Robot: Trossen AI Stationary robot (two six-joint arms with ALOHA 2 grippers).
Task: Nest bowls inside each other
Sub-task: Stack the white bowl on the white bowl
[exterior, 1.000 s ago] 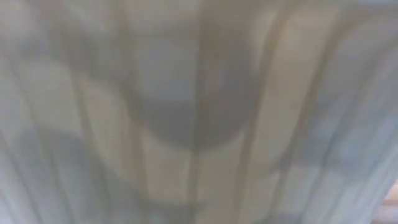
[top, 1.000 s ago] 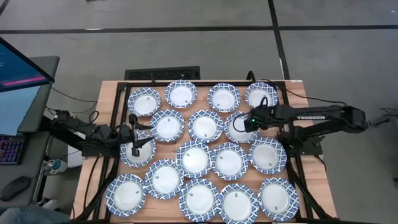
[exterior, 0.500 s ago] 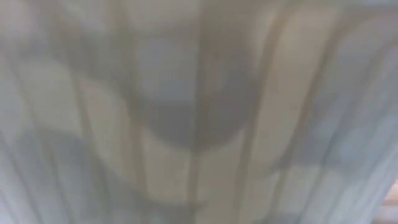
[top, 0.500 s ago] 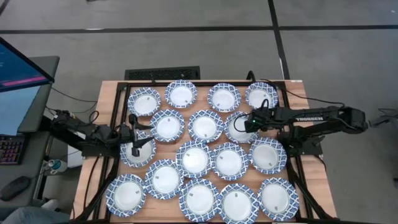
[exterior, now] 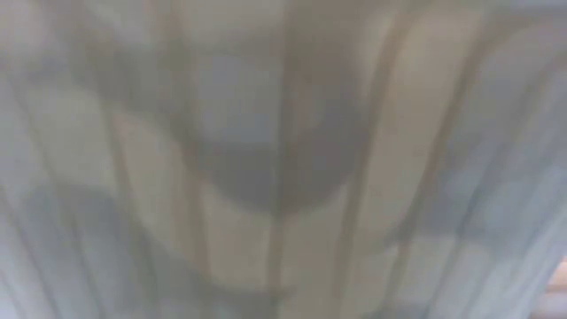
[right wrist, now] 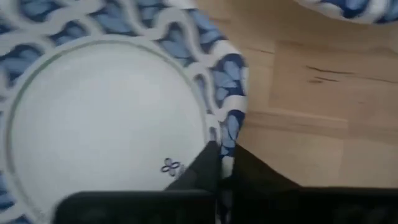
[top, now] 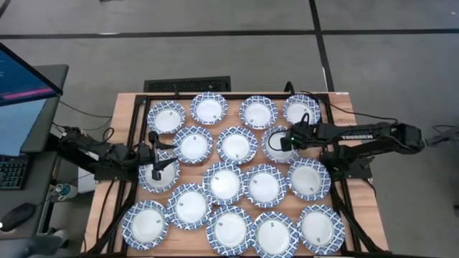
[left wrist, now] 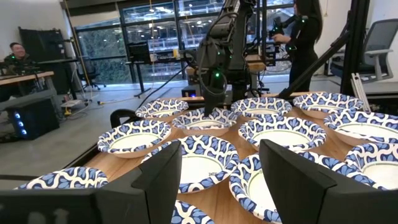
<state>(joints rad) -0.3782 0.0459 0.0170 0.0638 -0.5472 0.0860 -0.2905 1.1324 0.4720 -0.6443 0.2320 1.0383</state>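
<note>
Right gripper (top: 287, 140) sits at the right rim of a second-row bowl (top: 275, 147); in the wrist view its fingers (right wrist: 208, 163) pinch that patterned rim (right wrist: 231, 127). Left gripper (top: 155, 166) waits over the left-side bowl (top: 159, 174), fingers (left wrist: 165, 177) spread. All bowls appear to lie singly on the wooden table (top: 344, 107). Advice: lift straight up before moving sideways, keeping the bowl level and clear of neighbouring rims.

Low view all blur, nothing readable. Right gripper (top: 290, 138) covers part of a bowl (top: 275, 145); fingertips at its rim in the right wrist view.
</note>
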